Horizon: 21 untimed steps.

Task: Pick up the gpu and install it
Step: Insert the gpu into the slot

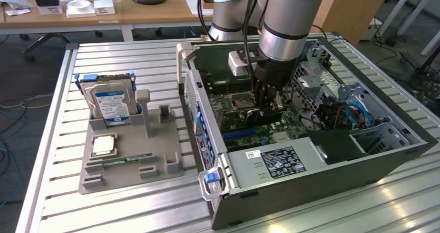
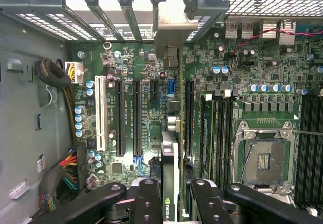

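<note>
A: Silver slats form the surface (image 1: 123, 212) in the exterior view. Where is the gpu (image 1: 251, 122) there?
B: Inside the open computer case (image 1: 323, 176), at the exterior view's right. It hangs on edge directly beneath the hand (image 1: 267, 109), just over the motherboard (image 1: 230, 101).
A: And the hand's grip?
B: Clamped on the gpu's upper edge, with the arm reaching straight down into the case.
A: Anything outside the case?
B: A grey holder (image 1: 131, 173) lies on the surface at the exterior view's left. A hard drive (image 1: 110, 100) stands upright in it, well apart from the hand.
A: The wrist view?
B: The gpu (image 2: 169, 153) shows edge-on between the two black fingers (image 2: 147, 204), which press on its opposite faces. Its silver end bracket (image 2: 171, 24) sits at the far end, by the case's rear wall. The card runs parallel to the long black motherboard slots (image 2: 136, 113). Whether it touches one cannot be told.
</note>
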### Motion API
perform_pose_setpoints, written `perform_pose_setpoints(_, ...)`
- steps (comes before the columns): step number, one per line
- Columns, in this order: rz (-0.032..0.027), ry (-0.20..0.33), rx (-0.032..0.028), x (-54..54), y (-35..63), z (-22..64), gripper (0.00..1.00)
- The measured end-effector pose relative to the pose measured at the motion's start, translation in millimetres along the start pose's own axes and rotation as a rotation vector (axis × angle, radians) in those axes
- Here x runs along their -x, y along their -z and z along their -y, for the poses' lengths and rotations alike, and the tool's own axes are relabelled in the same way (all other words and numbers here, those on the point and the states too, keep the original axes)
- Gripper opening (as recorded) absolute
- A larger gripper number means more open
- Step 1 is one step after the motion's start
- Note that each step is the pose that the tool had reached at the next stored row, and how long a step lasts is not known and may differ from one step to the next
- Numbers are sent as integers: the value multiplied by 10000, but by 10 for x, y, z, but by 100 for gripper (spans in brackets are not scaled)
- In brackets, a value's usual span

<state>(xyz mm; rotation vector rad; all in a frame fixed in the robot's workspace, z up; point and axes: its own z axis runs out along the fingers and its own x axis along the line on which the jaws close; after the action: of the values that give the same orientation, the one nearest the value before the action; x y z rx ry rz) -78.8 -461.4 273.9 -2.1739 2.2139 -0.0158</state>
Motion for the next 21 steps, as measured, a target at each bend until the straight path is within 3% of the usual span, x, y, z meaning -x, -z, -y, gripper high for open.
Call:
perform_pose_setpoints(7, -2, -19, 131, 0, 0, 4, 27)
perform_pose_setpoints(21, -4, -77, 130, 0, 0, -21, 27)
